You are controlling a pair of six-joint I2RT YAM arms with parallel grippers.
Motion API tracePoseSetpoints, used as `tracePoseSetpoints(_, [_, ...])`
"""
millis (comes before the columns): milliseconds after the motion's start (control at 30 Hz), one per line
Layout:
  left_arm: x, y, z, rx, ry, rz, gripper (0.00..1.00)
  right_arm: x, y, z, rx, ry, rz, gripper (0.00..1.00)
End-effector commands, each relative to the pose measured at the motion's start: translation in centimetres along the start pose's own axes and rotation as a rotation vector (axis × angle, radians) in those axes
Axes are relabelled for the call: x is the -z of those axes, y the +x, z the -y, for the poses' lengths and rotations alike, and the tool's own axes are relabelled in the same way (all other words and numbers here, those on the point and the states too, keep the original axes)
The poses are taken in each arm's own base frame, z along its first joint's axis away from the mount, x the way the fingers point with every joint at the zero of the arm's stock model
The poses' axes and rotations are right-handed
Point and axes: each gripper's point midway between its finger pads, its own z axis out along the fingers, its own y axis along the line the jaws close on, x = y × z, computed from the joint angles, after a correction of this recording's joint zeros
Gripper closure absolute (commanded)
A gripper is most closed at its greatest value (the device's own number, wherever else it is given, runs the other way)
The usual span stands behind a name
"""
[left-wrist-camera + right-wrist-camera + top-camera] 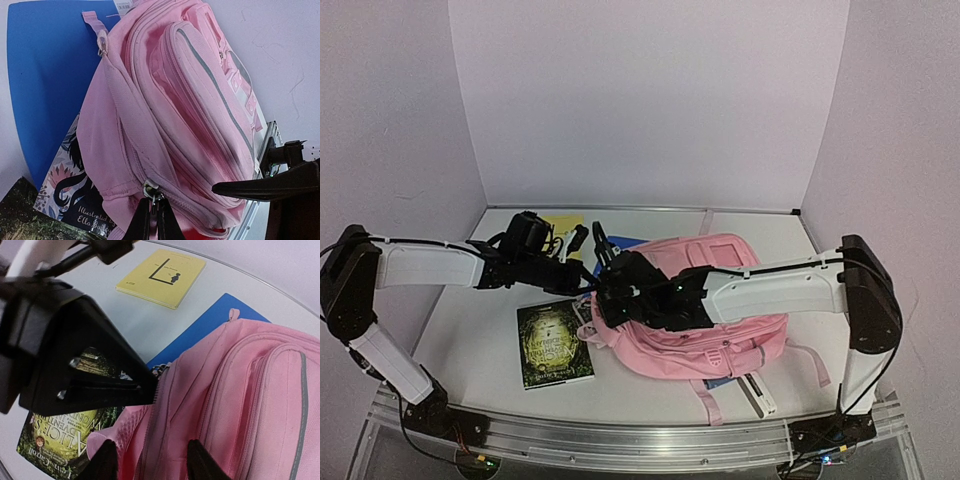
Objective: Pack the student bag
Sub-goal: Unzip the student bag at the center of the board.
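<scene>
The pink student bag (720, 345) lies on its side in the middle of the table and fills the left wrist view (165, 100) and the right wrist view (250, 390). My left gripper (588, 288) is at the bag's left end, shut (152, 204) on the metal zipper pull (151, 194) of the main zip. My right gripper (608, 312) sits just beside it. Its fingers (102, 462) are apart, open (150, 462), with the bag's fabric by the zip between them. One right finger shows over the bag in the left wrist view (265, 187).
A green book (554, 345) lies left of the bag near the front. A yellow book (563, 222) lies at the back. A blue book (625, 243) and an illustrated book (65, 185) lie partly under the bag. A white flat object (758, 392) pokes out by the strap.
</scene>
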Motion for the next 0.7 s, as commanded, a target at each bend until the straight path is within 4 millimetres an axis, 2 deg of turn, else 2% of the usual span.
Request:
tracePoseSetpoints(0, [2.0, -2.3, 2.3, -0.051, 0.036, 0.096, 1.00, -0.1, -1.1, 0.0, 0.010, 0.011, 0.015, 0.79])
tracePoseSetpoints(133, [2.3, -2.6, 2.2, -0.063, 0.017, 0.100, 1.00, 0.8, -0.7, 0.1, 0.037, -0.013, 0.005, 0.99])
tracePoseSetpoints(233, [2.5, -2.8, 1.5, -0.061, -0.035, 0.102, 1.00, 1.9, -0.6, 0.2, 0.054, -0.045, -0.001, 1.00])
tracePoseSetpoints(400, [2.9, -4.0, -1.5, -0.033, -0.208, 0.119, 1.00, 4.5, 0.2, 0.6, 0.070, -0.109, -0.013, 1.00])
tracePoseSetpoints(533, [3.2, -5.0, -2.8, -0.011, -0.244, 0.138, 1.00, 6.9, 1.0, 0.9, 0.070, -0.176, -0.023, 1.00])
tracePoseSetpoints(667, [2.3, -6.1, -3.4, -0.032, -0.241, 0.123, 1.00, 9.0, 1.4, 0.8, 0.063, -0.248, -0.032, 1.00])
